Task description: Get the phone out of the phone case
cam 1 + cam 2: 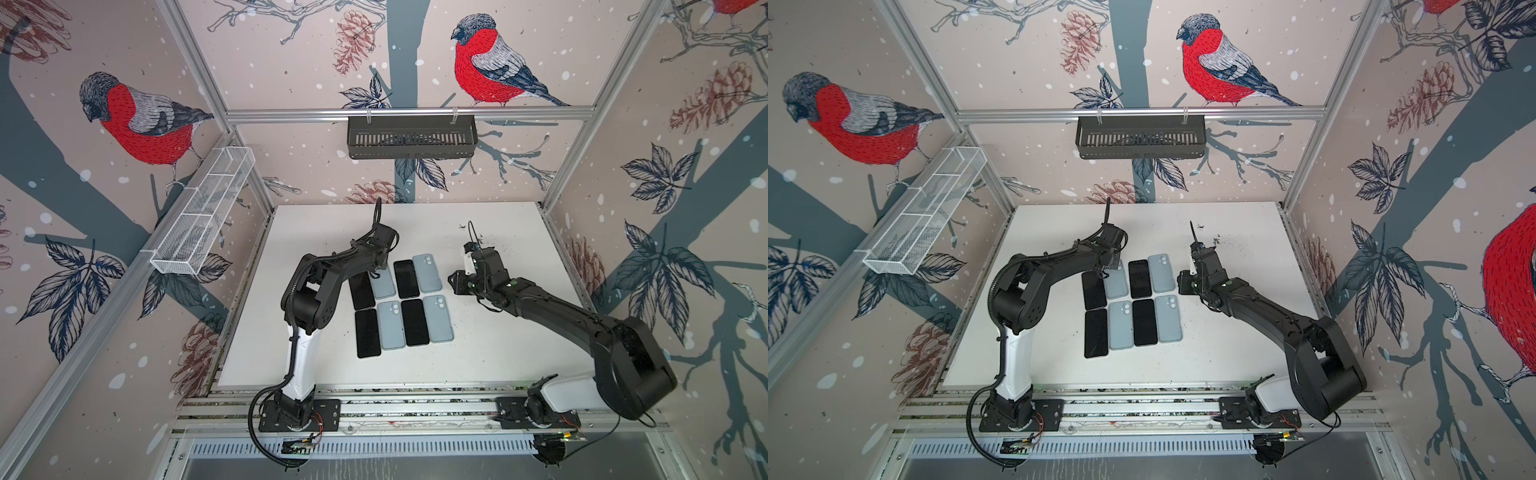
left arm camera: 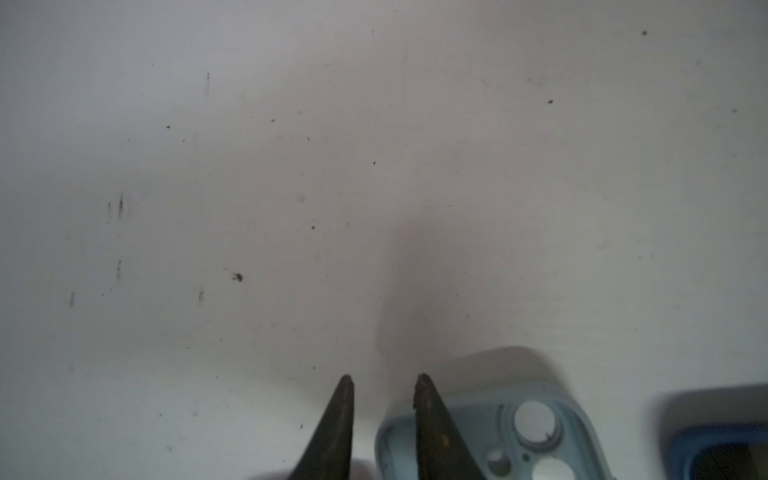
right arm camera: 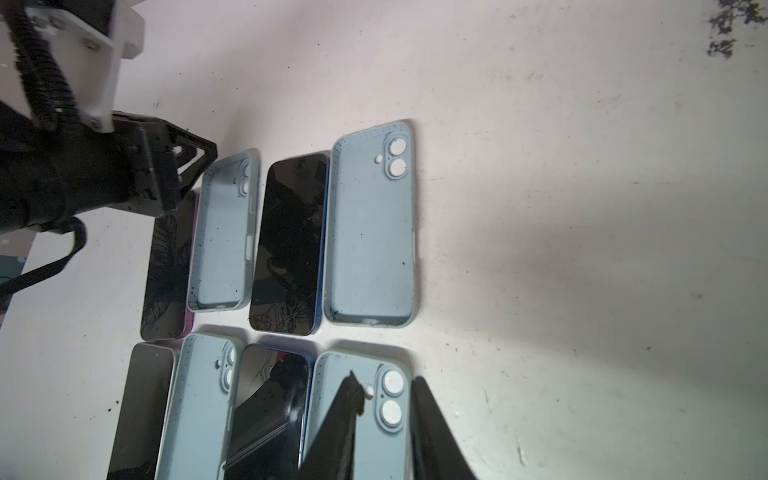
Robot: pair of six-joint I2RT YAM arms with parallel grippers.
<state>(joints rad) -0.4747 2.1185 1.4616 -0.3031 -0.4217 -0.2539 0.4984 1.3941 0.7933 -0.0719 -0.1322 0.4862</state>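
Several dark-screened phones (image 1: 405, 278) and several light-blue phone cases (image 1: 427, 272) lie alternating in two rows on the white table. Every case I can see is empty, with the table showing through its camera holes. My left gripper (image 2: 384, 378) hangs low over the camera end of the back row's second case (image 2: 498, 428) (image 3: 222, 241). Its fingers stand slightly apart, with bare table between the tips and one finger crossing the case's rim. My right gripper (image 3: 383, 376) hovers narrowly open over bare table, holding nothing. In both top views it sits right of the rows (image 1: 456, 283) (image 1: 1185, 286).
A purple-edged phone (image 3: 166, 266) lies partly under the left wrist (image 1: 380, 249). A blue-edged phone (image 3: 286, 241) lies between two cases. Dark crumbs (image 1: 482, 241) dot the back right of the table. A black basket (image 1: 411, 137) and a white wire basket (image 1: 203, 212) hang on the walls.
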